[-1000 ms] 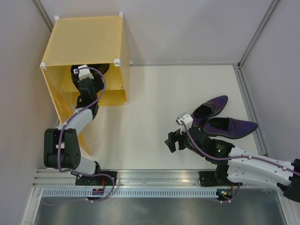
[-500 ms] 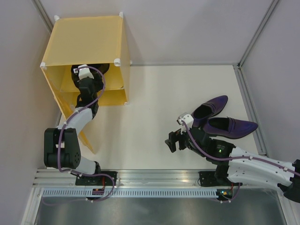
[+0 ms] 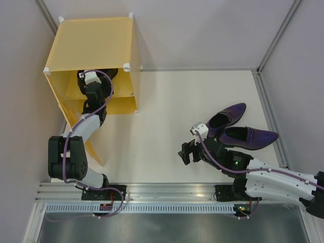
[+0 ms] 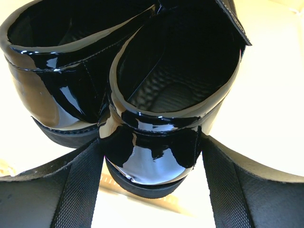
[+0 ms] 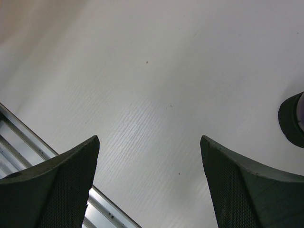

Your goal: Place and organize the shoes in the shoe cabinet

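The yellow-orange shoe cabinet (image 3: 96, 43) stands at the back left with its door (image 3: 93, 152) swung open. My left arm reaches into its upper compartment. In the left wrist view, two glossy black shoes stand heel-first side by side. My left gripper (image 4: 151, 142) is shut on the heel of the right black shoe (image 4: 156, 161), one finger against each side. The other black shoe (image 4: 52, 95) touches it on the left. Two purple shoes (image 3: 228, 116) (image 3: 250, 136) lie on the table at the right. My right gripper (image 3: 186, 152) (image 5: 149, 137) hangs open over bare table, left of them.
A purple shoe's heel (image 5: 292, 118) shows at the right edge of the right wrist view. The aluminium rail (image 3: 167, 190) runs along the near table edge. Grey walls enclose the table at the back and on both sides.
The left arm has shifted very slightly inside the cabinet. The right arm and the purple shoes have not moved.
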